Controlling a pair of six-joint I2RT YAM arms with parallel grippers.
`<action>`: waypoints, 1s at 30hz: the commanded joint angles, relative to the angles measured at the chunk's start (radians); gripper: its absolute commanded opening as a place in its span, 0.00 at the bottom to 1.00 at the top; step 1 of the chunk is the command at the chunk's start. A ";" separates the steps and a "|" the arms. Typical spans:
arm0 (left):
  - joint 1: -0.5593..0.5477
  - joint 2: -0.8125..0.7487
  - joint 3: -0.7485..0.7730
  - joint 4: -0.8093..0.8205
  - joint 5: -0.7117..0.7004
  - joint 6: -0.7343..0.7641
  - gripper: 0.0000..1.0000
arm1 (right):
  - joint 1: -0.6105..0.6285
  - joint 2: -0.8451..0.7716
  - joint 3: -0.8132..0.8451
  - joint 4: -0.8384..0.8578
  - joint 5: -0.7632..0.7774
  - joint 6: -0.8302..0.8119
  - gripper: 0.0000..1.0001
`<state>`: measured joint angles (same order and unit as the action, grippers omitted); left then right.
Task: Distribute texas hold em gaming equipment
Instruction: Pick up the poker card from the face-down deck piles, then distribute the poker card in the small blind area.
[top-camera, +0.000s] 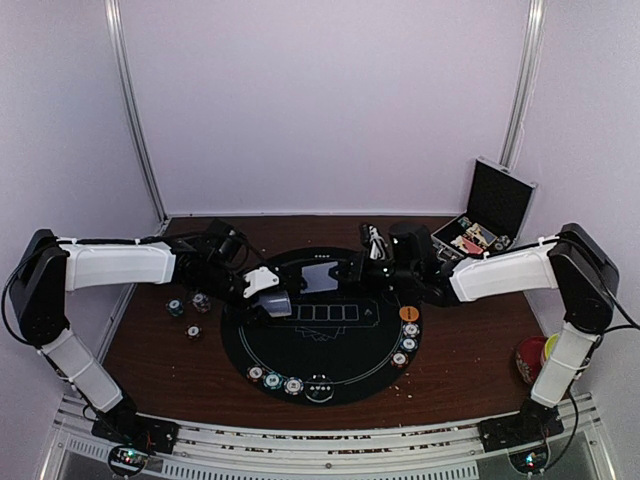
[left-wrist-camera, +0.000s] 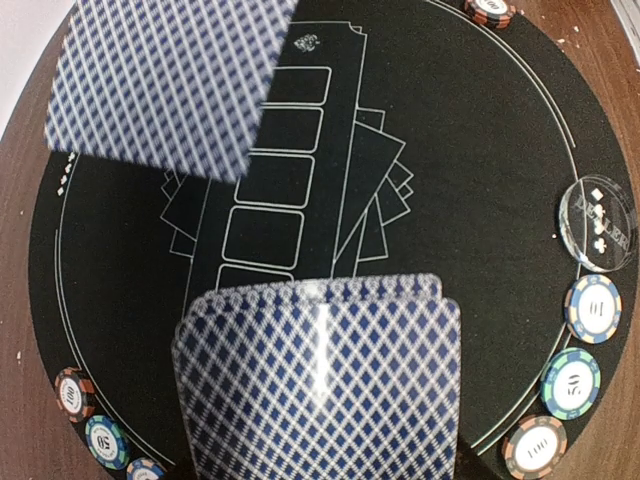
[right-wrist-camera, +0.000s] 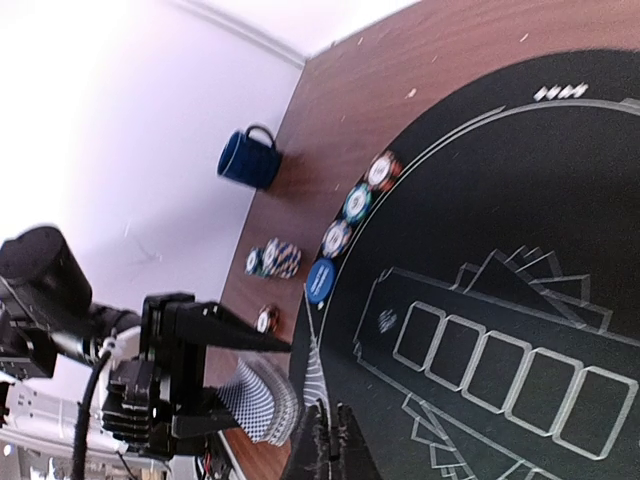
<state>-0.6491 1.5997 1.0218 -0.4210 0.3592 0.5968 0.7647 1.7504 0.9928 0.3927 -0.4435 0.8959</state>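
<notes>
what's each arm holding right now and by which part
Left fingers clamp a fanned stack of cards by its near end, across the side edges. Right fingers are shut, apparently pinching a single card by one edge; the contact is hidden.

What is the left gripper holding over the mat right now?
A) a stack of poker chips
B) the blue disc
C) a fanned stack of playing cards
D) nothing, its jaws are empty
C: the left wrist view shows a fanned stack of blue-patterned cards sitting in the left gripper, above the black mat.
</notes>
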 joint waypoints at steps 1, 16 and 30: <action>-0.005 -0.009 0.001 0.014 -0.003 0.011 0.49 | -0.029 -0.017 -0.027 0.019 0.057 -0.013 0.00; 0.042 -0.072 -0.001 -0.040 -0.032 0.045 0.48 | 0.060 0.403 0.255 0.130 -0.085 0.063 0.00; 0.232 -0.150 -0.029 -0.066 0.010 0.061 0.47 | 0.184 0.649 0.536 0.157 -0.125 0.155 0.00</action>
<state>-0.4503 1.4857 1.0172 -0.4938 0.3412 0.6384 0.9215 2.3302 1.4563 0.5362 -0.5484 1.0176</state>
